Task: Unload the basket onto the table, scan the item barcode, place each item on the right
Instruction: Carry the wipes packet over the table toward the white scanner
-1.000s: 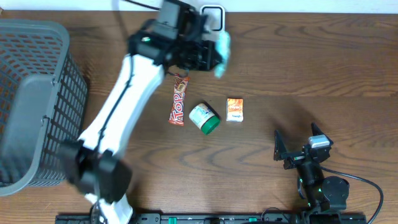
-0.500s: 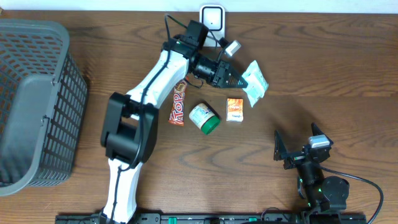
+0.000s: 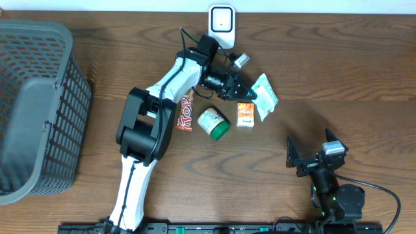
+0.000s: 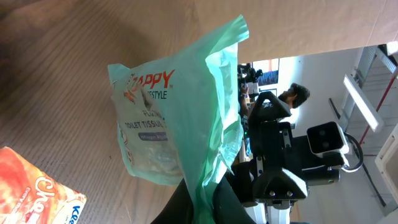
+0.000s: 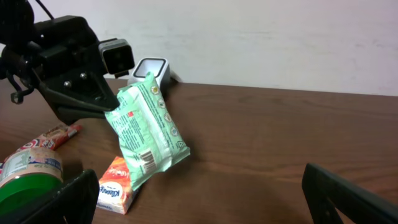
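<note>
A green tissue pack (image 3: 265, 96) hangs just above the table, right of the orange box, with my left gripper (image 3: 250, 95) shut on its crimped edge. In the left wrist view the pack (image 4: 174, 112) fills the middle, its edge pinched between the black fingers (image 4: 186, 202). In the right wrist view the pack (image 5: 146, 130) is tilted and its barcode (image 5: 147, 159) faces this camera. The white scanner (image 3: 221, 19) stands at the table's back edge, behind the left arm. My right gripper (image 3: 311, 151) rests open at the front right, nothing between its fingers (image 5: 68, 199).
A Top candy bar (image 3: 187, 110), a green-lidded jar (image 3: 213, 123) and an orange Kleenex box (image 3: 245, 114) lie mid-table under the left arm. A grey mesh basket (image 3: 39, 104) fills the left side.
The left arm has swung the green pack from near the scanner to the right and toward the front, lowering it beside the orange box. The right arm has not moved.
</note>
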{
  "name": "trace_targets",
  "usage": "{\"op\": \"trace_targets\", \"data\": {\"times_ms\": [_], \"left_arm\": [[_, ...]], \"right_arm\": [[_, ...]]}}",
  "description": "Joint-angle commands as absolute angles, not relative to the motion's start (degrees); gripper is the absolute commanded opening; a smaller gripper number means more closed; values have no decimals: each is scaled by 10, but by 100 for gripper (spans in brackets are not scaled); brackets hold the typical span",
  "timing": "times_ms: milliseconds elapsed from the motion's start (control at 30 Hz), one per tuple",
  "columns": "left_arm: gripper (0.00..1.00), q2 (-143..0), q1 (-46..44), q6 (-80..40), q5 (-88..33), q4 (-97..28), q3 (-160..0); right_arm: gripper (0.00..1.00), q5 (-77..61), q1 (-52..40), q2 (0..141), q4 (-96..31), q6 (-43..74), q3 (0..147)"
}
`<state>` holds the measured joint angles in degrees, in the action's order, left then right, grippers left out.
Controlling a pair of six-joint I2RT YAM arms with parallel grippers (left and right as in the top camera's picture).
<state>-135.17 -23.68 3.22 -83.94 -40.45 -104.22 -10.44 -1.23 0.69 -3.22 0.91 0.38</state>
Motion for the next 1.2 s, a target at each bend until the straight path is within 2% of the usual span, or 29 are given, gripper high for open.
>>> {"op": "trace_targets", "data": {"times_ms": [0,367,567,633,800,1000,1167], "left_arm": [[7,-1346,-235,28,-863,-404,-1042],[7,-1346,-235,-74,-880,-395,-1042],[7,-1346,-230,-91,-901,-395,-1042],[7,-1346,-222,-91,-901,-395,-1042],[7,-1346,-204,-131,-901,-395,-1042],[7,-1346,-183,-150,-901,-395,-1042],[7,-1343,-169,-175,-901,-395,-1043]], "right_arm": [[99,-101,-15,4,-35,17,3],[99,-95,-15,4,-30,17,3],[99,-111,-15,11,-35,21,3],[99,-129,-15,39,-34,88,3],[99,-160,-15,135,-30,159,3],[99,-162,-15,243,-6,163,24],[99,-162,-15,277,38,161,41]]}}
